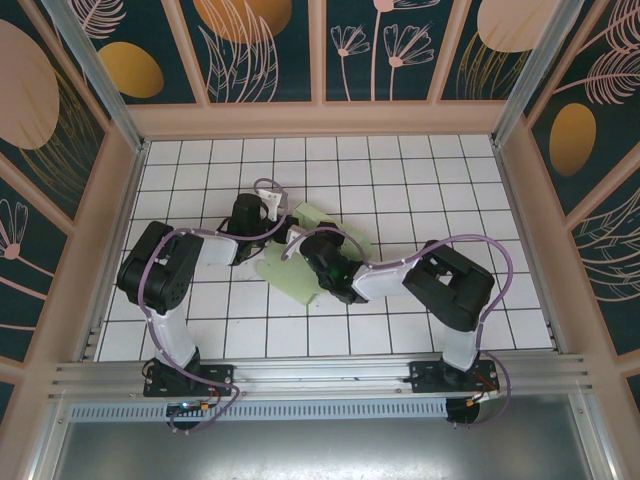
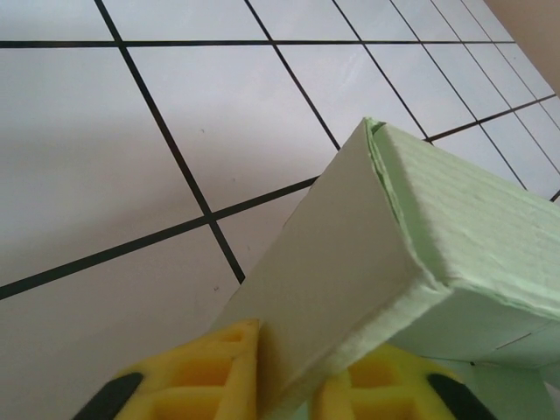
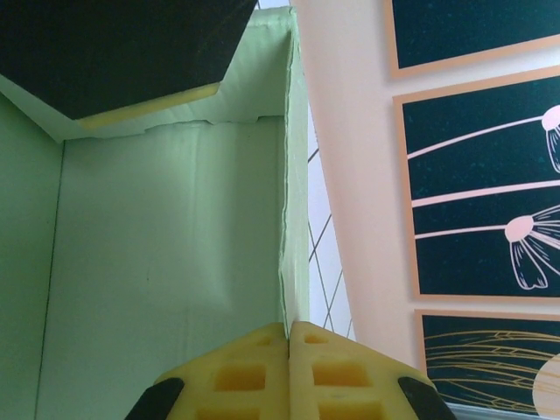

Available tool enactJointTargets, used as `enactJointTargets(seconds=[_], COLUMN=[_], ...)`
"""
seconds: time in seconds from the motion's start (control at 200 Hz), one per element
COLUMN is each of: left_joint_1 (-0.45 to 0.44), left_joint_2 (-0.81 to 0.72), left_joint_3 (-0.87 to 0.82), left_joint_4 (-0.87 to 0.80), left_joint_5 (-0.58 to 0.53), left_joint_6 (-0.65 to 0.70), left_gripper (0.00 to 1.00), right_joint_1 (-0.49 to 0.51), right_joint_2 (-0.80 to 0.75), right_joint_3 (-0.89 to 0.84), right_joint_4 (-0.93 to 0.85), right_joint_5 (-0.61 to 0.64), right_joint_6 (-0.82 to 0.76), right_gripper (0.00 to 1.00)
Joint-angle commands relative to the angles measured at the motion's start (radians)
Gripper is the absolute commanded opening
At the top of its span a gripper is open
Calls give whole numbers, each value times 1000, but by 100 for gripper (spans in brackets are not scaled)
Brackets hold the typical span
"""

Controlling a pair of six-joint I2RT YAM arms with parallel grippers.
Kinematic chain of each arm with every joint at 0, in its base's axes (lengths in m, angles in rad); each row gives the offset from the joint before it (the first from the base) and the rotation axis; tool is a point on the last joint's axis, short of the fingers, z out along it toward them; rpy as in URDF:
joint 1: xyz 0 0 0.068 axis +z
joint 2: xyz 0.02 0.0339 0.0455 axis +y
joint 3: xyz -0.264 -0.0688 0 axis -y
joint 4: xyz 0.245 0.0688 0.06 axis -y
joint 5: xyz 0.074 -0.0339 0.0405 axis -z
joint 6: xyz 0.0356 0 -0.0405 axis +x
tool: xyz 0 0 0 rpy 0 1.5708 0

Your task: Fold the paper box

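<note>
Two arm bases: bolted to the metal rail (image 1: 330, 372) at the near edge of the worktop (image 1: 420, 180).
Left arm (image 1: 160, 275): bends out to the left, then reaches inward to the middle of the tiles.
Right arm (image 1: 450, 285): bends out to the right, and its white forearm angles in toward the same spot.
Paper box (image 1: 290, 275): pale green card, partly folded, lying mid-worktop where the two wrists meet. One flat flap spreads toward the near side, and more card shows just beyond the wrists.
Left fingers (image 2: 252, 359): the yellow pads are drawn almost together on a raised wall of the paper box (image 2: 367, 262). The card passes between them and touches both pads. From the pads the wall rises away to a layered corner, with white tiles beyond it.
Right fingers (image 3: 290, 354): the yellow pads are pressed tight together. A thin upright wall of the paper box (image 3: 175, 262) runs straight down into the seam between them, so it is pinched there. The box's green inside lies to the left of that wall, and a strip of tiles shows to its right.
Far worktop: white tiles with dark grid lines, running to the back edge.
Back wall (image 1: 260, 50): dark teal panels with pale flower and leaf patterns, framed in light wood.
</note>
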Motion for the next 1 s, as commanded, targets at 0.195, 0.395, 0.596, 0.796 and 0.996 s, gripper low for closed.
enactJointTargets(seconds=[0.195, 0.395, 0.596, 0.796, 0.996], left_joint_1=[-9, -10, -9, -9, -9], left_joint_2=[-19, -29, -32, -38, -56], left_joint_3=[-16, -27, -35, -49, -82], left_joint_4=[1, 1, 11, 27, 75], left_joint_5=[29, -17, -45, -94, -156], left_joint_6=[51, 72, 84, 89, 89], left_gripper=[11, 4, 5, 5, 6], right_joint_1=[20, 21, 30, 46, 6], right_joint_2=[17, -31, -91, -226, -369], right_joint_3=[31, 41, 52, 124, 188], right_joint_4=[-61, -114, -169, -342, -407], right_joint_5=[-52, -104, -158, -296, -572], right_joint_6=[56, 138, 238, 506, 812], right_gripper=[9, 41, 63, 74, 77])
